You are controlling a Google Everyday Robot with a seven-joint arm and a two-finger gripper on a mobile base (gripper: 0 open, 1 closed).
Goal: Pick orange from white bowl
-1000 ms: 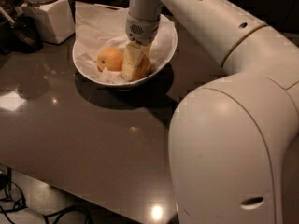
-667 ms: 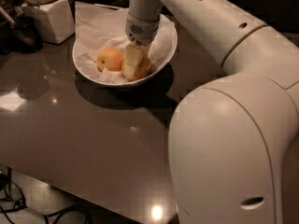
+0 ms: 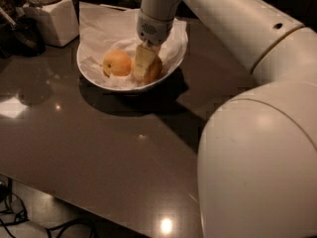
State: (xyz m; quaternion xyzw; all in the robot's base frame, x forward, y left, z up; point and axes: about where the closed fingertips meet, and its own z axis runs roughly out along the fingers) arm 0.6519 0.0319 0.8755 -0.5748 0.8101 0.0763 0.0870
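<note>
Dark glossy table [image 3: 99, 148] carries the white bowl [image 3: 89, 76] far left; inside, the gripper [image 3: 145, 69] sits down over the orange [image 3: 156, 69], grasp impossible to tell, paler fruit [image 3: 117, 62] just left

I see my gripper [image 3: 143, 68] has closed: it stays at the same place, low in the white bowl [image 3: 84, 71], against the orange [image 3: 155, 69].
</note>
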